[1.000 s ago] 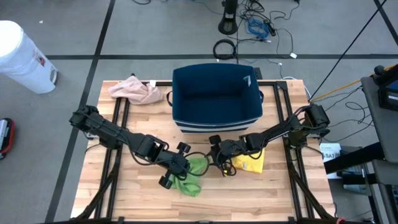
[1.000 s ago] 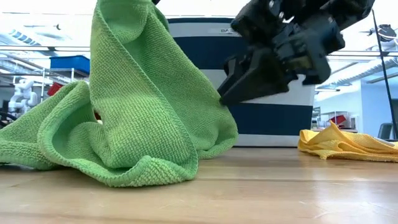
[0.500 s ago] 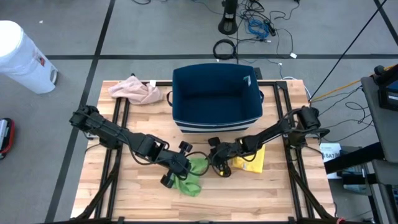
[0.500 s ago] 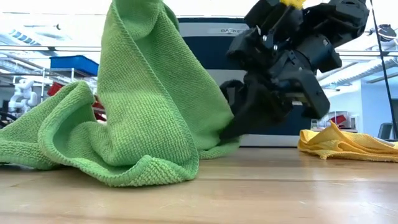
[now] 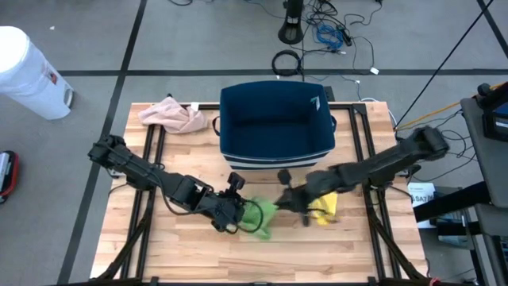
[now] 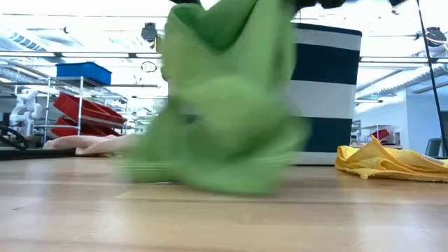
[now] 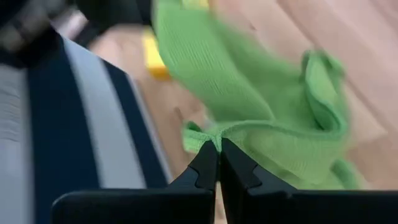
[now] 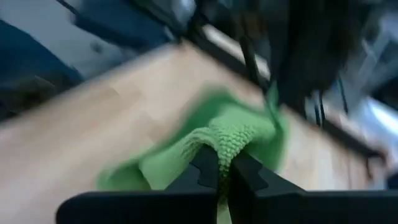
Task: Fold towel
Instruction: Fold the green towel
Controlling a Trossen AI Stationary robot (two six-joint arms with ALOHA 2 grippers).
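The green towel [image 5: 259, 217] hangs bunched between my two grippers over the wooden table [image 5: 159, 246], in front of the blue bin. My left gripper [image 5: 240, 211] is shut on its left side, and my right gripper [image 5: 282, 202] is shut on its right side. In the low view the towel [image 6: 224, 119] is blurred and drapes down from both holds, which lie above the picture's top. Its lower edge [image 6: 231, 183] is at the table; whether it touches I cannot tell. My left gripper pinches a bunched edge of the towel [image 7: 208, 132] between its two shut fingers, slanting down from the table's left. The cloth spreads away beyond the fingertips and sags. My right gripper pinches a thick fold of the towel [image 8: 225, 138], several layers, between its shut fingers, coming from the table's right. The cloth hangs slack below and beyond them.
A blue bin with a white stripe [image 5: 274, 123] stands at the table's far middle, close behind both grippers. A yellow cloth [image 5: 323, 209] lies just right of the right gripper, and a pink cloth [image 5: 173, 115] lies at the far left corner.
My right gripper has shut on the towel's right side and gone up, drawing the cloth up off the table and a little toward the right edge. The heap that lay spread on the table now hangs between the grippers. My left gripper has rolled and moved a little toward the bin and up, still shut.
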